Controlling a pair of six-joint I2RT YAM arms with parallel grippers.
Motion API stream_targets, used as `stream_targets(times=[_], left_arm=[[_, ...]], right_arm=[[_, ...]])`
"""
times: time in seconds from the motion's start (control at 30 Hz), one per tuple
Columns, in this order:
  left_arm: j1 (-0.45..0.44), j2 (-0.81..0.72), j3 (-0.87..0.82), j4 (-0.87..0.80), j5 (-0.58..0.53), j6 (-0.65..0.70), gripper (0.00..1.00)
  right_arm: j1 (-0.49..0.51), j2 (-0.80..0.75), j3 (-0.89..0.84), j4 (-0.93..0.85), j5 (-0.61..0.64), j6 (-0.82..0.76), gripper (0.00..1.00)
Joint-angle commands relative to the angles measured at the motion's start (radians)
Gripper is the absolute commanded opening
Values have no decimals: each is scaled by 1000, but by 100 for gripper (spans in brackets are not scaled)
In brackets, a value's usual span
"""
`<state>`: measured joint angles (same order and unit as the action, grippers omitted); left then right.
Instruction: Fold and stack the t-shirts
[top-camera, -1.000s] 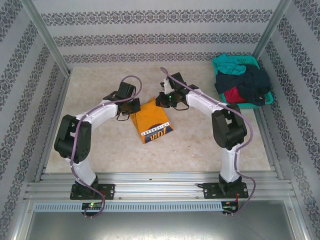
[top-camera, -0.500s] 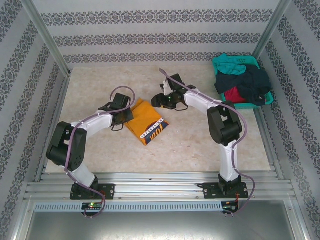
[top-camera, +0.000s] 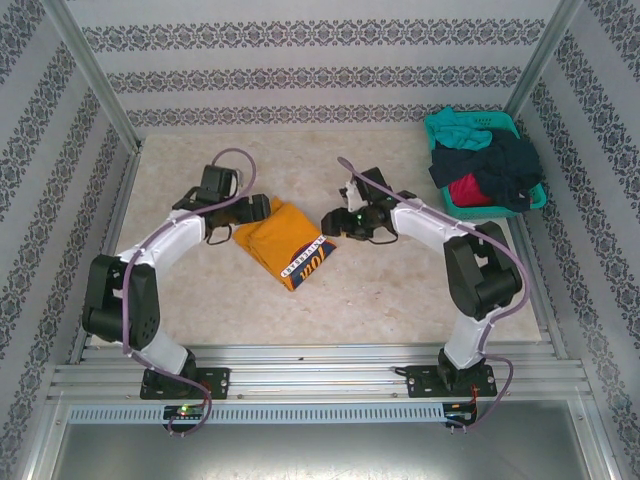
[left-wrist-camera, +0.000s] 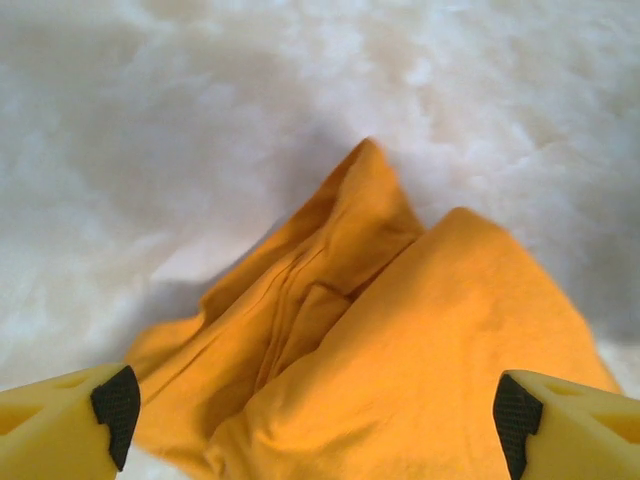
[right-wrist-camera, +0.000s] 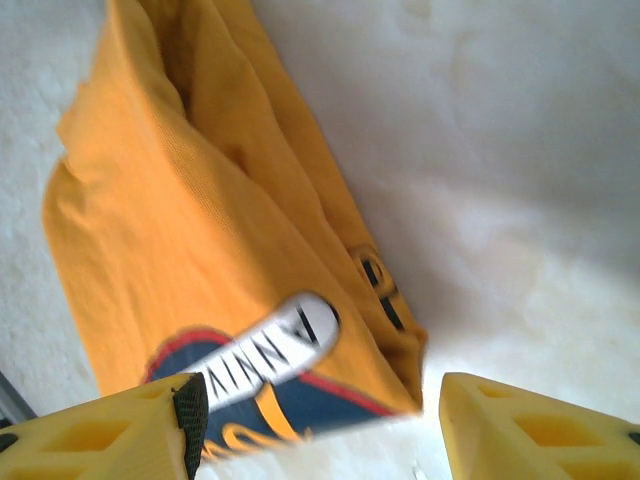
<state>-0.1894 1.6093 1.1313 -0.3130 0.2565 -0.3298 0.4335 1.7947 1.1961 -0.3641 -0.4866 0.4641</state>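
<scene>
An orange-yellow t-shirt (top-camera: 283, 238) lies folded on the table, its navy printed patch with a white lettered strip facing the near side. My left gripper (top-camera: 258, 209) stands open just left of it, apart from the cloth. In the left wrist view the rumpled shirt (left-wrist-camera: 420, 330) lies ahead of the left gripper (left-wrist-camera: 315, 430), with nothing between its fingers. My right gripper (top-camera: 333, 222) is open just right of the shirt. The right wrist view has the printed corner of the shirt (right-wrist-camera: 180, 230) ahead of the open right gripper (right-wrist-camera: 320, 425).
A teal mesh basket (top-camera: 537, 196) stands at the back right corner. It holds a teal shirt (top-camera: 462, 130), a dark navy one (top-camera: 503, 160) and a red one (top-camera: 468, 188) in a loose heap. Patterned walls and metal rails enclose the table.
Both grippers went from shut to open and let go of the orange shirt. The left arm drew back to the left, the right arm shifted right, and the shirt now lies folded.
</scene>
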Motion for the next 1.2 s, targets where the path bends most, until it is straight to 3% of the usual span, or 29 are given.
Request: stream_targets(times=[0.0, 0.1, 0.23, 0.43, 0.6, 0.67, 0.77, 0.87, 1.0, 1.17], left_arm=[[5, 109, 83, -154, 219, 248, 87], [9, 157, 125, -193, 151, 258, 88], [46, 151, 67, -87, 109, 139, 85], [55, 243, 76, -30, 202, 60, 77], [47, 321, 107, -6, 292, 43, 54], [38, 355, 139, -13, 326, 46, 51], [10, 408, 196, -44, 361, 57, 50], [-25, 456, 247, -73, 380, 73, 50], [-73, 510, 299, -89, 404, 86, 51], [-125, 511, 352, -122, 402, 105, 59]], right_arm=[[-15, -59, -75, 9, 6, 20, 63], [-12, -89, -101, 29, 16, 14, 63], [-5, -46, -39, 19, 33, -14, 63], [8, 144, 152, 23, -2, -28, 62], [23, 267, 259, -4, -63, -38, 44], [31, 269, 252, -29, -82, -57, 33], [45, 217, 181, -51, -91, -86, 19], [61, 123, 54, -55, -87, -99, 11], [88, -7, -98, -72, -68, -97, 13], [104, -185, -181, -107, 42, -103, 25]])
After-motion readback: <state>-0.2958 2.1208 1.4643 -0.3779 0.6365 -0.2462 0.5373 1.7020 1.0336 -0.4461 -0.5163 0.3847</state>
